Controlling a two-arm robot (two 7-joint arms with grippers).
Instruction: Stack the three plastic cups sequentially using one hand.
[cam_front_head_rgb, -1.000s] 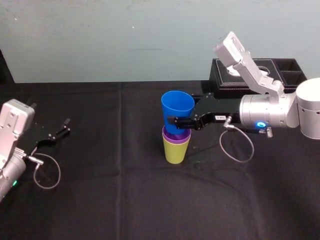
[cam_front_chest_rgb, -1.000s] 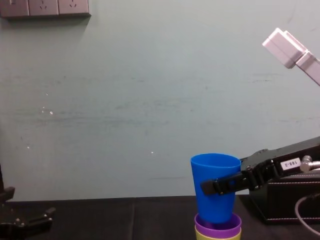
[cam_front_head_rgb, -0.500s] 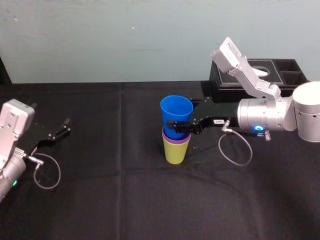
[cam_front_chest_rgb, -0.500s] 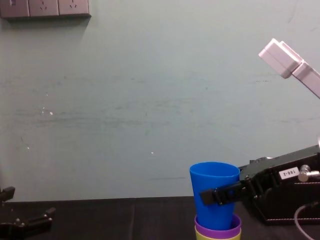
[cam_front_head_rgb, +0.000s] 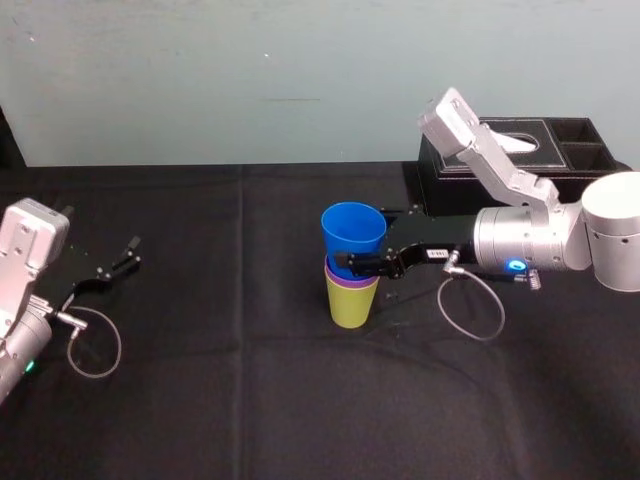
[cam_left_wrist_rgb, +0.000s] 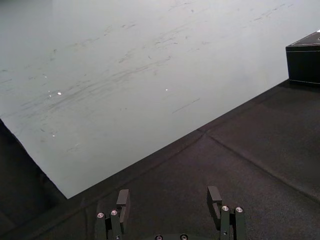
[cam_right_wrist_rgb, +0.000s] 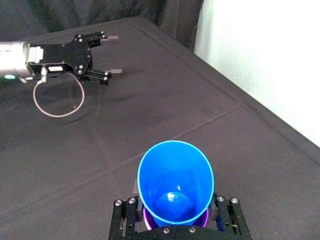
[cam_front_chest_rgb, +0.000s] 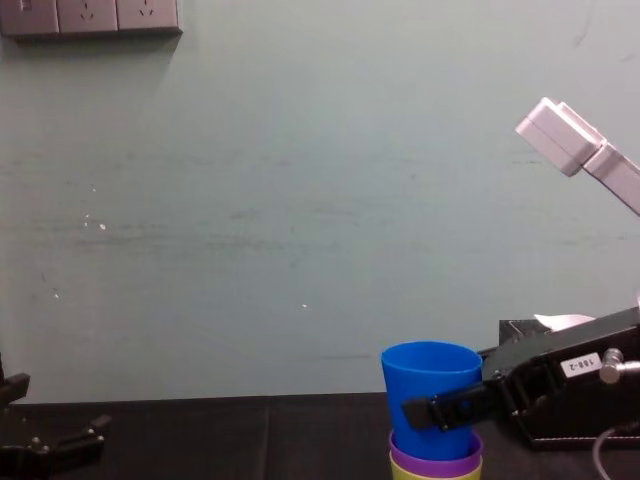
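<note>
Black cloth covers the table (cam_front_head_rgb: 200, 400), with no objects on its near side. At the middle, the lime-green cup (cam_front_head_rgb: 352, 306) stands upright with the purple cup (cam_front_head_rgb: 352, 282) nested in it, little more than its rim showing. The blue cup (cam_front_head_rgb: 353, 232) has its base down inside the purple one, with most of its wall above. The right tool (cam_front_head_rgb: 352, 254) reaches in from 3 o'clock and is clamped across the blue cup just above the purple rim.

I'd judge this the last stacking step. Next, the blue cup needs seating fully, then the fingers must part and back out toward 3 o'clock without tipping the stack.

Off at 9 o'clock the left tool (cam_front_head_rgb: 132, 252) lies idle, fingers apart, well clear. Farther back at 2 o'clock sits a black tissue box (cam_front_head_rgb: 500, 150), behind the arm and seemingly out of the way.
</note>
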